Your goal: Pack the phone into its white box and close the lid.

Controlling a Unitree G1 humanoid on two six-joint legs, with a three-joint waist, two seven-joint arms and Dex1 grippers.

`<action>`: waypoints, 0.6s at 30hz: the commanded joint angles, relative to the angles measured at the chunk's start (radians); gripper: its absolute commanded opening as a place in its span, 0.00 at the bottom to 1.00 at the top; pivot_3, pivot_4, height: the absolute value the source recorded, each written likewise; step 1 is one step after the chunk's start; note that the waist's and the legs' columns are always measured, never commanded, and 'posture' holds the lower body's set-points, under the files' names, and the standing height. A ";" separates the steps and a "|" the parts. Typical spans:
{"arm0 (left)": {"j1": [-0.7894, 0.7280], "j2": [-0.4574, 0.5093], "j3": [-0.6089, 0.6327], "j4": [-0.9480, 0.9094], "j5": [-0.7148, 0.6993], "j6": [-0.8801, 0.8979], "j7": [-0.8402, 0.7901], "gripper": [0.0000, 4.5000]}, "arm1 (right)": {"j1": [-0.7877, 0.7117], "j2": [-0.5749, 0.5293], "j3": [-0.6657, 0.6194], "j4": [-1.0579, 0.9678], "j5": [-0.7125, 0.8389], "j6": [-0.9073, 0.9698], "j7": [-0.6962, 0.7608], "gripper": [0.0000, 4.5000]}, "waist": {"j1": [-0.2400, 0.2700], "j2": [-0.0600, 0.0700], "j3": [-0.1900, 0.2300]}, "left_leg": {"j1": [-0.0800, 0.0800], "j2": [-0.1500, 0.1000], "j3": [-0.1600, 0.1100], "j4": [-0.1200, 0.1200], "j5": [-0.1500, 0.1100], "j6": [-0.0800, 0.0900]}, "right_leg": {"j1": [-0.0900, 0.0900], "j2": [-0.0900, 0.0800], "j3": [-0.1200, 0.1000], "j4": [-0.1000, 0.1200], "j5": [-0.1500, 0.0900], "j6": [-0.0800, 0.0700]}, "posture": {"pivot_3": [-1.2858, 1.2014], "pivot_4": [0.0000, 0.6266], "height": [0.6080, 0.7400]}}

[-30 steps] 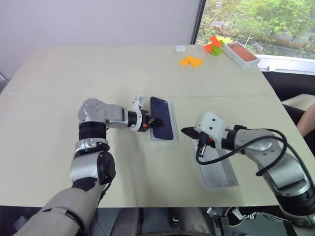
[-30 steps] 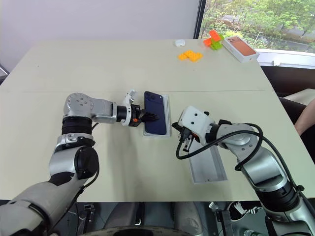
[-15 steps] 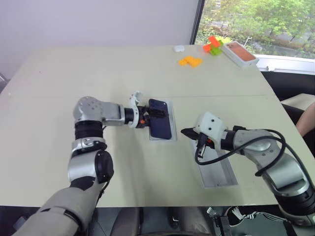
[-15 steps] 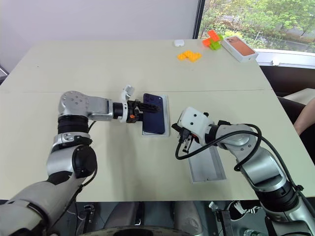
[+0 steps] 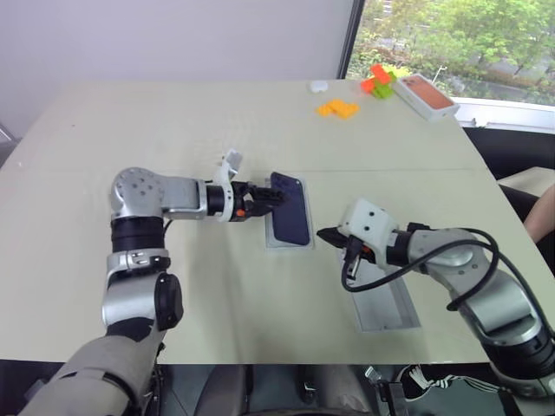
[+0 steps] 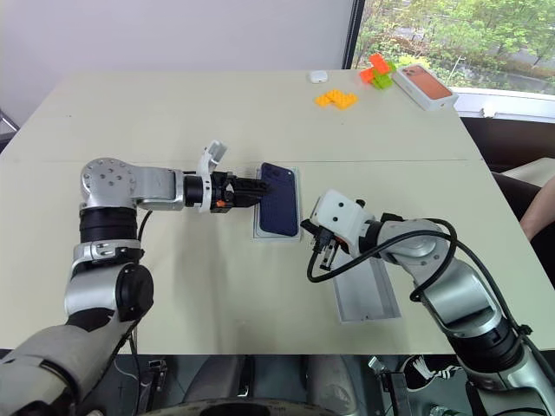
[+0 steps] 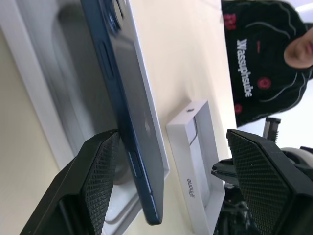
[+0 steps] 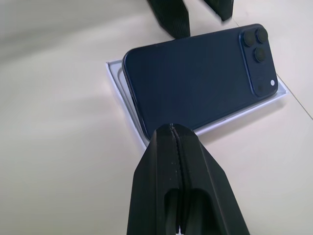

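1. The phone (image 5: 290, 220) is seen lying tilted in the white box (image 5: 276, 241) near the middle of the tabletop (image 5: 130, 130), back up, with one long edge raised above the tray wall.
2. The left end effector (image 5: 274, 198) is held just beside the phone, at the corner near its camera cluster; its fingers (image 7: 100, 181) are spread apart and nothing is gripped.
3. The right end effector (image 5: 324, 235) is held just beside the phone's other long edge, with its fingers (image 8: 178, 161) pressed together on nothing.
4. The lid (image 5: 381, 299) is seen hollow side up on the tabletop, near the phone, under the right arm.
5. A second box with an orange phone picture (image 5: 423, 95) and coloured blocks (image 5: 337, 107) are seen well apart from the phone, at the far edge.
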 commanded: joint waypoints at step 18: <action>0.019 0.107 -0.005 -0.073 -0.107 0.008 0.049 0.82 | -0.018 0.001 -0.010 -0.008 0.006 -0.032 0.001 0.00 | -0.002 0.000 0.000 | 0.000 0.000 0.000 0.000 0.000 0.000 | 0.000 0.000 0.000 0.000 0.000 0.000 | 0.52 0.24 1.00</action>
